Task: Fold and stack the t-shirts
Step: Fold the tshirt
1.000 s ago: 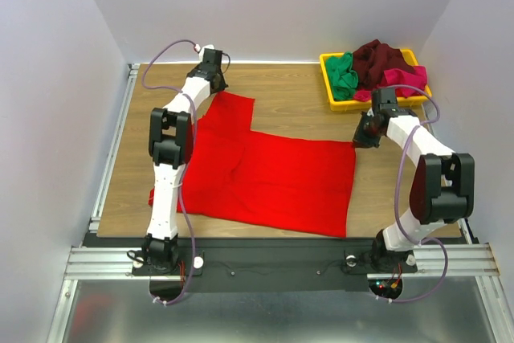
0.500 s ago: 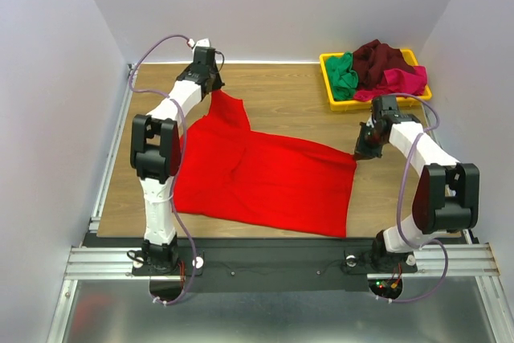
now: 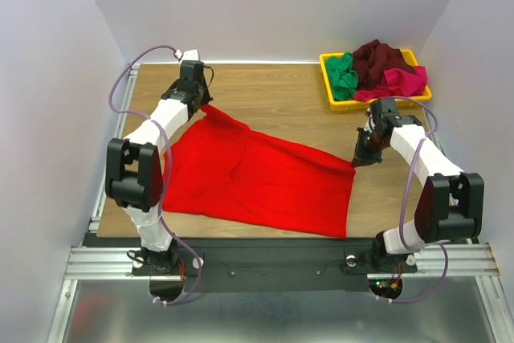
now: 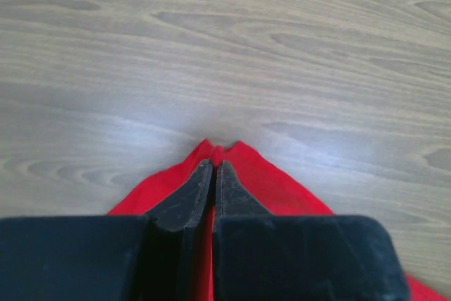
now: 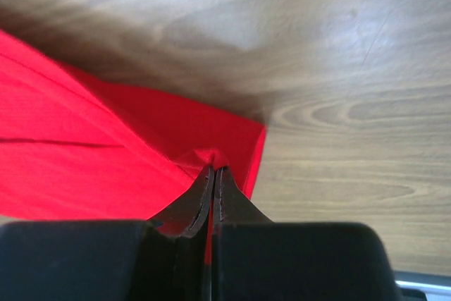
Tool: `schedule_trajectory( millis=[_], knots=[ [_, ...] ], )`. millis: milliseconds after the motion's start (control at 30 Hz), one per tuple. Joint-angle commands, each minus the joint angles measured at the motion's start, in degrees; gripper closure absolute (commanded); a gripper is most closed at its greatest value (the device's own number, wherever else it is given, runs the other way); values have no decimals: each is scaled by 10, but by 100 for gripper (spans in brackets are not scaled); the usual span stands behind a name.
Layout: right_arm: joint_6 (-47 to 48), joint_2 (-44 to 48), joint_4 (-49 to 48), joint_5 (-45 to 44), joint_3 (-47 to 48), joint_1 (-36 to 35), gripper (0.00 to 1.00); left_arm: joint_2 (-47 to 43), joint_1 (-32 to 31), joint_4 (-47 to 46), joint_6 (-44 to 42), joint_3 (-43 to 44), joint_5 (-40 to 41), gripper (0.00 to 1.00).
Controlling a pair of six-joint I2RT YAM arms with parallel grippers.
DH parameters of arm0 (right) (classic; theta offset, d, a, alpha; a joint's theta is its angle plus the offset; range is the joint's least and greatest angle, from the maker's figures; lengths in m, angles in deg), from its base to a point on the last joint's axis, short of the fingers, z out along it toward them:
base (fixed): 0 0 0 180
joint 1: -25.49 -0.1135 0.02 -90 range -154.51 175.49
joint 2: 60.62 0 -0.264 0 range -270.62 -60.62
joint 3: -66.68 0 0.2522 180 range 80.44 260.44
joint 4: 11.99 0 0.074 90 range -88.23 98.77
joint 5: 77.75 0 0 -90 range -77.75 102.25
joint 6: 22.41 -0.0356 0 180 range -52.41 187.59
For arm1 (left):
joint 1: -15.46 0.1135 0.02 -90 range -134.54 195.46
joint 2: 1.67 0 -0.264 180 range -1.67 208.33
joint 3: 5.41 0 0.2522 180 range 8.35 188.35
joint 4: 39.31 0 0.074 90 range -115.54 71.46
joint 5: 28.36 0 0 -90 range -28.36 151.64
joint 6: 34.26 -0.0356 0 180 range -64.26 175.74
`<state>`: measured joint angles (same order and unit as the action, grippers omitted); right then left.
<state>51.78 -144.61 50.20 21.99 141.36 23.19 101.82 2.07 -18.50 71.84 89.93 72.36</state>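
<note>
Shows red shirt (image 3: pixel 257 178) spread mid-table, near edge close to the front. Pinches its far-left corner in left gripper (image 3: pixel 198 104) and far-right corner in right gripper (image 3: pixel 358 158), jaws pressed on cloth. Leaves bare table (image 3: pixel 281 94) beyond, up to tray (image 3: pixel 328 79) of other shirts (image 3: pixel 377 66), far right.

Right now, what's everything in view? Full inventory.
bright red cloth t-shirt: one, red, spread across the middle of the table
green cloth t-shirt: one, green, crumpled at the tray's left end
dark maroon cloth t-shirt: one, maroon, heaped in the tray's far middle
magenta-pink cloth t-shirt: one, pink, tray's near right
yellow rectangular plastic tray: one, yellow, table's far right corner
wooden table: one, light brown, under everything
left gripper: one, black, shut on the red t-shirt's far left corner
right gripper: one, black, shut on its far right corner
</note>
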Motion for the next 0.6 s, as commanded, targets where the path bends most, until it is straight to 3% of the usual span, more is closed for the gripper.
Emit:
schedule_trajectory(
  millis=[0, 367, 567],
  knots=[
    [4, 19, 30, 9, -6, -16, 100, -84, 1, -17, -12, -57, 32, 100],
    [-23, 8, 74, -23, -12, -40, 100, -293, 1, 16, 27, -241, 63, 100],
    [-30, 9, 93, -37, -20, -40, 100, -376, 1, 58, 46, -295, 105, 100]
  ],
)
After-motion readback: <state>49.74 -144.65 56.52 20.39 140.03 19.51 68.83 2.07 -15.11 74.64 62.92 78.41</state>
